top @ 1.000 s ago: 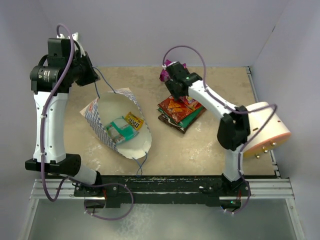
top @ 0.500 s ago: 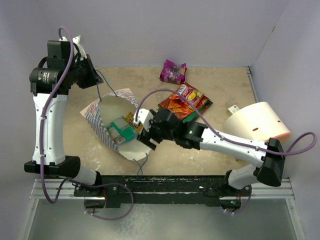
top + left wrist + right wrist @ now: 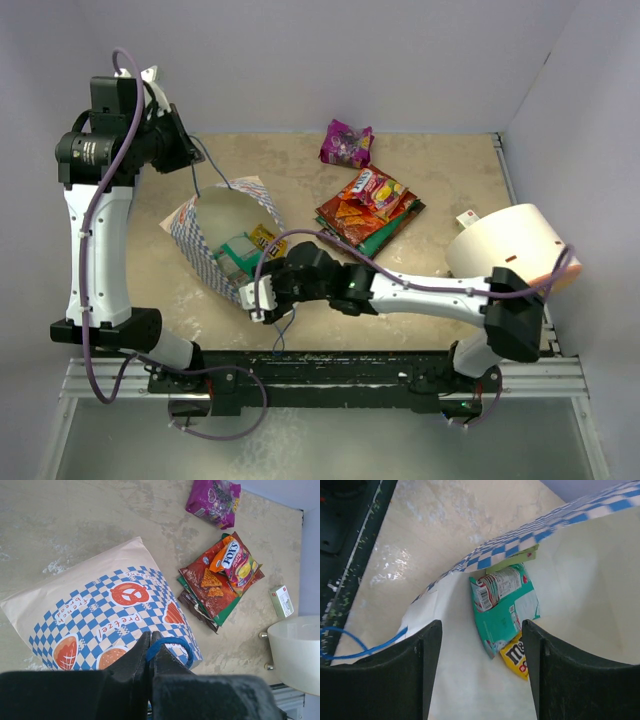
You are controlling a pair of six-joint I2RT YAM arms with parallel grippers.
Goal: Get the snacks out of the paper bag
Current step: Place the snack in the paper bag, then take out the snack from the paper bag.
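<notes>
The paper bag (image 3: 205, 215) lies on its side, mouth toward the near edge. My left gripper (image 3: 186, 152) is shut on its blue string handle (image 3: 172, 642) and holds the upper side up; in the left wrist view the left gripper (image 3: 150, 635) sits at the lower edge of the checkered band (image 3: 107, 607). My right gripper (image 3: 256, 296) is open at the bag's mouth. In the right wrist view the right gripper (image 3: 480, 630) is empty and frames a teal packet (image 3: 504, 605), a yellow M&M's packet (image 3: 516, 656) and a pale green packet (image 3: 516, 560) inside the bag. A magenta packet (image 3: 346, 143) lies at the back.
A pile of red-orange, green and dark brown packets (image 3: 368, 210) lies right of the bag. A large cream-peach cylinder (image 3: 510, 250) lies at the right edge, with a small pale box (image 3: 467, 218) beside it. The bag's other blue handle (image 3: 360, 649) trails on the table.
My right arm left the magenta packet at the back and swung down and left to the bag's mouth, jaws open. The left arm has held still on the handle.
</notes>
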